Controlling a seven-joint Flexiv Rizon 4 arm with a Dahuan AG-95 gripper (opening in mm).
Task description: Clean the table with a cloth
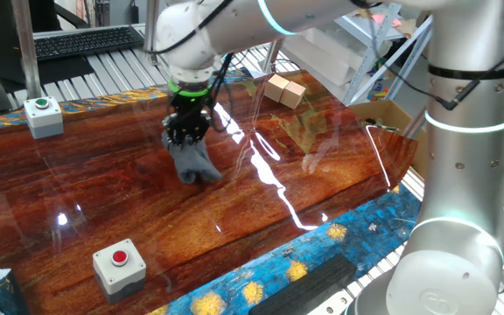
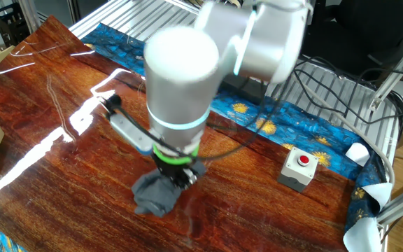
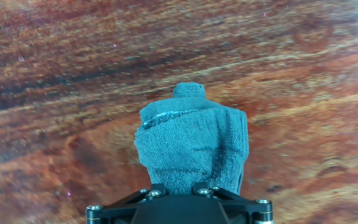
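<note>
The cloth (image 1: pixel 192 164) is a dark grey-blue folded rag, bunched under my gripper (image 1: pixel 187 133) on the glossy reddish-brown table (image 1: pixel 261 210). The gripper points straight down and is shut on the cloth's top, with the cloth's lower end resting on the wood. In the other fixed view the cloth (image 2: pixel 154 196) sticks out below the gripper (image 2: pixel 177 176). In the hand view the cloth (image 3: pixel 194 146) fills the middle above the gripper (image 3: pixel 179 186), with wood grain all around. The fingertips are hidden in the fabric.
Two tan wooden blocks (image 1: pixel 285 90) lie at the far side of the table. A grey box with a green button (image 1: pixel 44 115) stands at the far left, a grey box with a red button (image 1: pixel 119 265) near the front edge. A cardboard box (image 1: pixel 383 114) sits at the right.
</note>
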